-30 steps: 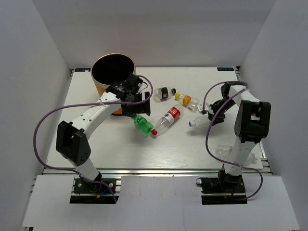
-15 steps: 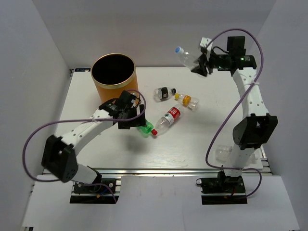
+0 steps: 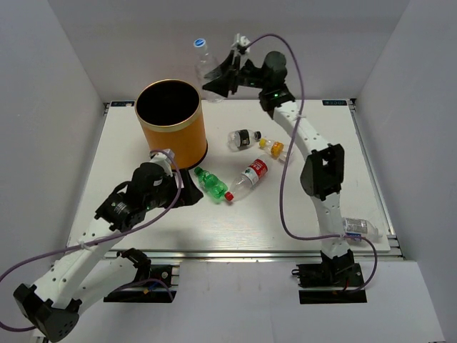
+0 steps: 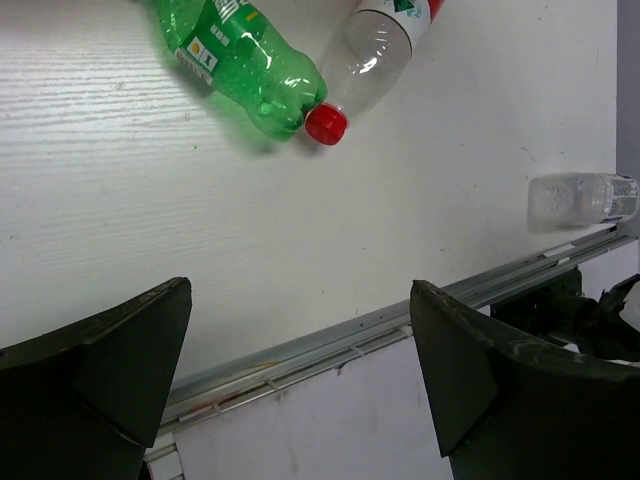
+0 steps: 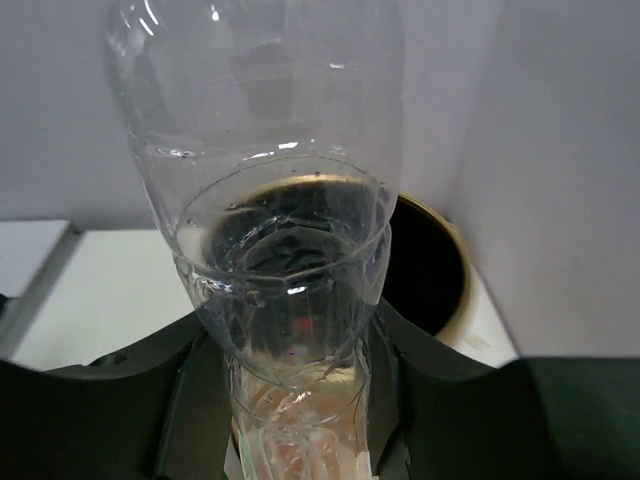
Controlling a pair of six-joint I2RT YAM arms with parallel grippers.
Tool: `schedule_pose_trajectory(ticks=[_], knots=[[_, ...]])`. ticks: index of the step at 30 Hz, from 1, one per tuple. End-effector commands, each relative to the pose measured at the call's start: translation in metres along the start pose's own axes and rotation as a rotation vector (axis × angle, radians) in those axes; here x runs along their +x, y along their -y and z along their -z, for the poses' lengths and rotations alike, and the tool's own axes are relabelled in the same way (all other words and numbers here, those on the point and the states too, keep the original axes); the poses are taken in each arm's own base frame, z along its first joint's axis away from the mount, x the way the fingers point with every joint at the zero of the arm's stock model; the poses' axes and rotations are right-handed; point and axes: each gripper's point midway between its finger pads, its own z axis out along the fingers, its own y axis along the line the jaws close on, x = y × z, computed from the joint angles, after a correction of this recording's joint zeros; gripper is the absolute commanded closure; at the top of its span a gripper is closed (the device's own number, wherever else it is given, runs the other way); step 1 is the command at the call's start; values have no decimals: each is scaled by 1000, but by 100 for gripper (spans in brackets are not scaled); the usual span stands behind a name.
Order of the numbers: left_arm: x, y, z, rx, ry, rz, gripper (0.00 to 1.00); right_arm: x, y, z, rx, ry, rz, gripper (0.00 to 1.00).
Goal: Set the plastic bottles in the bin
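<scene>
The orange bin point(image 3: 171, 143) stands at the table's back left, and the right wrist view looks down on its black inside point(image 5: 425, 265). My right gripper point(image 3: 223, 77) is high, just right of its mouth. It is shut on a clear bottle point(image 3: 206, 63) with a blue-white cap; the bottle point(image 5: 270, 200) fills the right wrist view between both fingers point(image 5: 130, 400). My left gripper point(image 3: 180, 193) is open and holds nothing, low in front of the bin. A green bottle point(image 3: 212, 184) and a red-labelled bottle point(image 3: 248, 178) lie right of it. Both, the green bottle point(image 4: 240, 65) and the red-capped bottle point(image 4: 372, 55), show beyond the left gripper point(image 4: 300, 340).
A black-labelled bottle point(image 3: 244, 137) and a yellow-capped bottle point(image 3: 275, 148) lie mid-table. Another clear bottle point(image 3: 355, 227) rests at the near right edge by the right arm's base, the same bottle point(image 4: 580, 198) showing next to the metal table rail point(image 4: 330, 335). White walls enclose the table.
The right arm swung up and left with the clear bottle, from the table's right side to just right of the bin. The left arm pulled back from the green bottle toward the near left.
</scene>
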Motion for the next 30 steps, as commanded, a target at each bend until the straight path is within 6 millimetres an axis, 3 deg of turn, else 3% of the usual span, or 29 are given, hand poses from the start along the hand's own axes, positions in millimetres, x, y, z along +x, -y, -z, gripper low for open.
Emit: schedule_pose_trajectory(ticks=[1, 3, 9, 12, 14, 15, 17, 22, 24, 28, 30], knots=[[4, -4, 11, -13, 13, 34, 0, -63, -52, -40, -100, 164, 124, 88], [5, -5, 14, -12, 14, 34, 0, -68, -62, -57, -97, 206, 145, 88], [9, -7, 19, -24, 0, 44, 0, -60, -71, -82, -85, 258, 157, 84], [8, -4, 17, -10, -5, 44, 0, -37, -59, -91, -43, 245, 123, 69], [6, 3, 12, 8, -17, 53, 0, -19, -50, -97, -9, 228, 138, 55], [5, 3, 9, 6, -19, 53, 0, 0, -38, -98, 25, 199, 104, 49], [0, 12, 3, 28, -31, 53, 0, 16, -24, -103, 59, 183, 119, 41], [-10, 29, -13, 78, -52, 52, 0, 39, -16, -105, 78, 159, 126, 12], [-8, 28, -21, 57, -79, 64, 0, 37, -20, -103, 65, 156, 118, 10], [-20, 24, -36, 3, -48, 73, 0, -14, -25, -89, 76, 213, 165, 10], [-23, 25, -43, -15, -45, 95, 0, -48, -23, -70, 106, 226, 200, 10]])
